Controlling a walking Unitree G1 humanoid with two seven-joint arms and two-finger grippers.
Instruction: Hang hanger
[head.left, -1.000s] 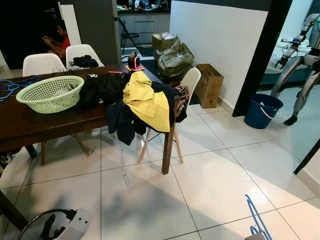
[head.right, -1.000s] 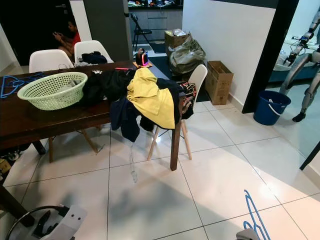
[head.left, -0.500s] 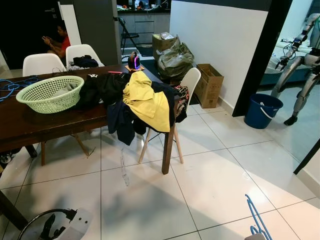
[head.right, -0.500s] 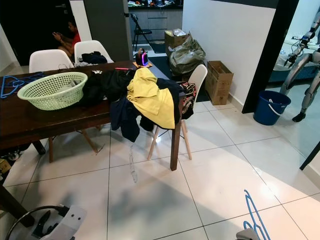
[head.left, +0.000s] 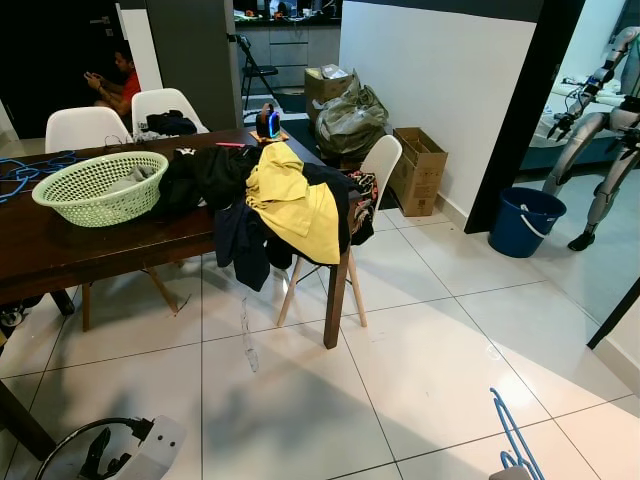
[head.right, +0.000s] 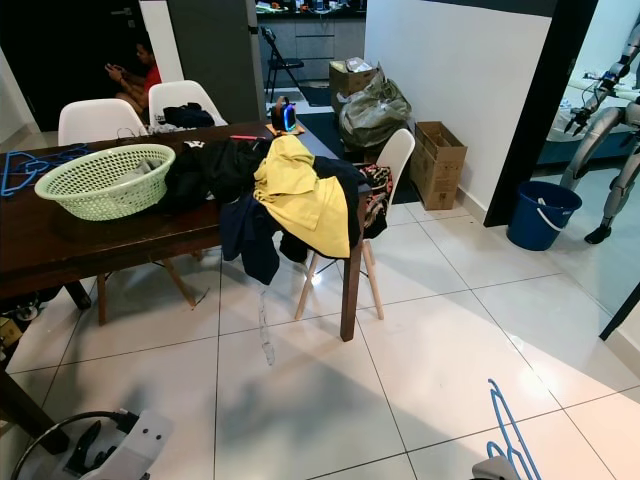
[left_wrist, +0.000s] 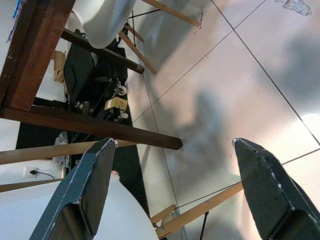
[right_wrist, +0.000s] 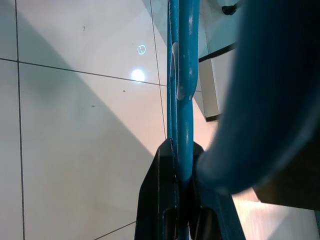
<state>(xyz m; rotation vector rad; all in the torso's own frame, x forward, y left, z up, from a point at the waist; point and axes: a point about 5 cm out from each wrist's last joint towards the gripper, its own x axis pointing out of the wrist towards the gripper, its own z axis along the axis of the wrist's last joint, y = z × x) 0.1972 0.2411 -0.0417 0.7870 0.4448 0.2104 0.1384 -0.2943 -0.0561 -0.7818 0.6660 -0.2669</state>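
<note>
A blue plastic hanger rises from the lower right of the eye views, over the white floor tiles. In the right wrist view my right gripper is shut on the blue hanger, its bar clamped between the black fingers. My left gripper hangs low beside the table with its two fingers wide apart and nothing between them. The left arm shows at the bottom left of the eye views. More blue hangers lie on the table's far left end.
A dark wooden table stands ahead on the left with a green basket and a heap of clothes, a yellow garment on top. White chairs surround it. A blue bucket, a cardboard box, a seated person and another humanoid are further off.
The other humanoid at the far right has shifted its arm slightly. My grippers, the hanger and the view have stayed as they were.
</note>
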